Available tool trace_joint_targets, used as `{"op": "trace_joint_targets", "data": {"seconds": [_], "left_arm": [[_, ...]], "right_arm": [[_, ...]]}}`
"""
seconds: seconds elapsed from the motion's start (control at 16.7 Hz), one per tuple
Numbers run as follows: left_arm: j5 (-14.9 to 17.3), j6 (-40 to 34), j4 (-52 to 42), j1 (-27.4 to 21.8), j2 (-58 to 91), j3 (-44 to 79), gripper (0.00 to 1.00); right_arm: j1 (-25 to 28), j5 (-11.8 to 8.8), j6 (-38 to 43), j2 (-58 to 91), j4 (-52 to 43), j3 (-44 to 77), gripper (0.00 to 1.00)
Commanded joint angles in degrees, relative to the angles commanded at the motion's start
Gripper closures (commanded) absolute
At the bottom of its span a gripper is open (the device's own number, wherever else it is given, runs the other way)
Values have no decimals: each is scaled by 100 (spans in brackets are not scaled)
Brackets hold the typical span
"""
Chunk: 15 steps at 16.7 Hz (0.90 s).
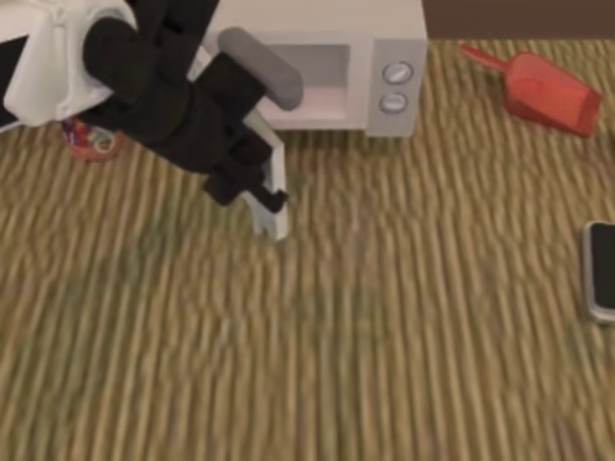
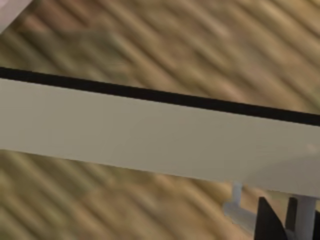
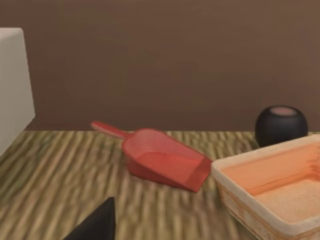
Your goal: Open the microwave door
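Our worktop (image 1: 384, 336) is covered edge to edge by a ribbed, straw-coloured mat with thin alternating light and dark stripes, and behind its far edge stands a plain dark brown wall (image 3: 165, 55). The microwave (image 1: 384, 34) sits at the back of the worktop, slightly left of centre, with its two round knobs (image 1: 395, 86) on the right of its front. The microwave door (image 1: 274, 192) is swung out toward the front of the worktop, leaving the pale inside of the oven showing. Our left gripper (image 1: 264, 197) is at the door's free edge, touching it, the black arm reaching in from the upper left; we cannot tell whether its fingers are spread or pressed onto the panel, and the left wrist view is mostly filled by the door's white edge (image 2: 150, 135) with a black line along it. A small colourful object (image 1: 88, 139) lies partly hidden under that arm. To the right of the microwave lies a red scoop (image 1: 548, 91), and a dark phone (image 1: 602, 271) rests at the right edge. The right wrist view also shows a black ball-shaped object (image 3: 281, 125) by the wall and an orange-lined tray (image 3: 280, 185); of the right gripper (image 3: 95, 222) only a dark tip shows, and we cannot tell its state.
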Motion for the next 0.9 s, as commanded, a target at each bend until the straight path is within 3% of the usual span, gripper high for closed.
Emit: {"op": "trace_joint_targets", "data": {"seconds": [0.36, 0.9], "left_arm": [[384, 781, -189, 327, -121, -122, 100], [401, 811, -201, 341, -122, -130, 100]], "right_arm": [[0, 0, 0, 0, 0, 0, 0], [0, 0, 0, 0, 0, 0, 0]]}}
